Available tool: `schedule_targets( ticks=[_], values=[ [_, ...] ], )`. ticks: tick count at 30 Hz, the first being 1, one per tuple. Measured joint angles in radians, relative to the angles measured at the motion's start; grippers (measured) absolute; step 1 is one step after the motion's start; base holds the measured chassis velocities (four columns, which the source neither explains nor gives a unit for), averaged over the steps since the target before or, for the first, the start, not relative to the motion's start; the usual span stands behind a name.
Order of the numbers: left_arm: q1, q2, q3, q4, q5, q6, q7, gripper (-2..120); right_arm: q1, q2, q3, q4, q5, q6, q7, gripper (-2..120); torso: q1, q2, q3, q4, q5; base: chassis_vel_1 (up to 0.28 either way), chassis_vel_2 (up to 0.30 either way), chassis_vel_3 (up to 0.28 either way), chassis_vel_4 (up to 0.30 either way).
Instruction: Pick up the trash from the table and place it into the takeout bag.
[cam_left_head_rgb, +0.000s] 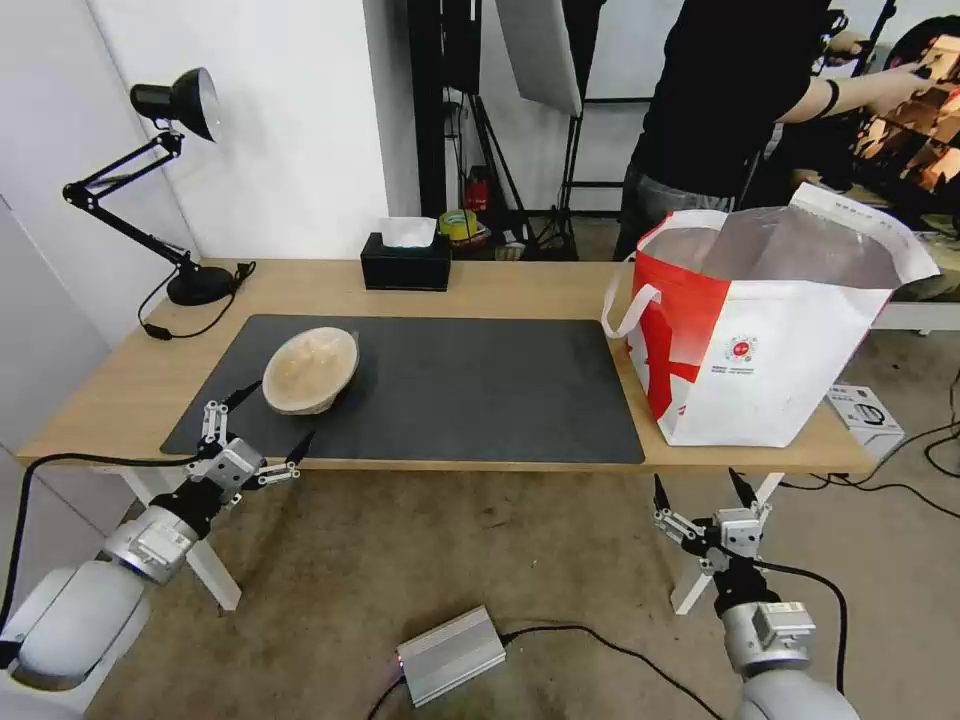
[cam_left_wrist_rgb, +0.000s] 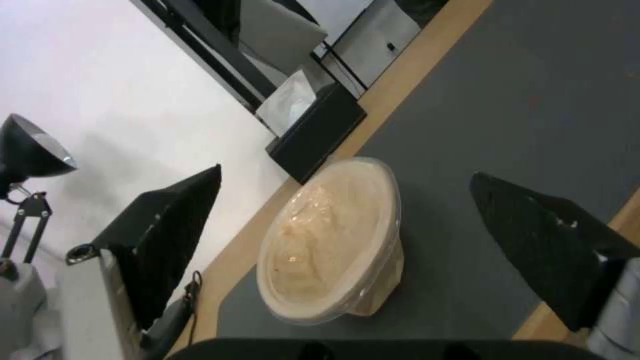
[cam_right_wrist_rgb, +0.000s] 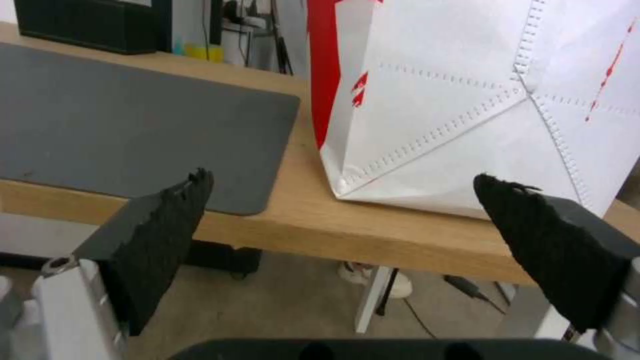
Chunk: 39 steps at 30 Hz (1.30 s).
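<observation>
A tan paper-pulp bowl of trash (cam_left_head_rgb: 311, 370) (cam_left_wrist_rgb: 331, 240) lies tilted on the dark mat at the left of the table (cam_left_head_rgb: 520, 285). My left gripper (cam_left_head_rgb: 271, 422) (cam_left_wrist_rgb: 343, 192) hovers open at the mat's front left corner, just short of the bowl, with nothing between its fingers. The takeout bag (cam_left_head_rgb: 770, 330) (cam_right_wrist_rgb: 480, 95) stands upright and open at the table's right end, its red panel facing the mat. Below the front edge under the bag, my right gripper (cam_left_head_rgb: 701, 488) (cam_right_wrist_rgb: 340, 182) is open and empty.
A black tissue box (cam_left_head_rgb: 405, 260) sits at the back centre and a black desk lamp (cam_left_head_rgb: 165, 180) at the back left. A small white box (cam_left_head_rgb: 866, 412) lies right of the bag. A silver box (cam_left_head_rgb: 450, 655) with cables lies on the floor.
</observation>
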Motion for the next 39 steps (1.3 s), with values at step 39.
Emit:
schedule_targets(
  ticks=[39],
  values=[
    [-0.244, 0.074, 0.178, 0.240, -0.011, -0.014, 0.009, 100, 0.005, 0.019, 0.006, -0.022, -0.011, 0.001, 0.004, 100, 0.000, 0.000, 0.000, 0.0000, 0.0001, 0.000, 0.000, 0.000, 0.000]
  ],
)
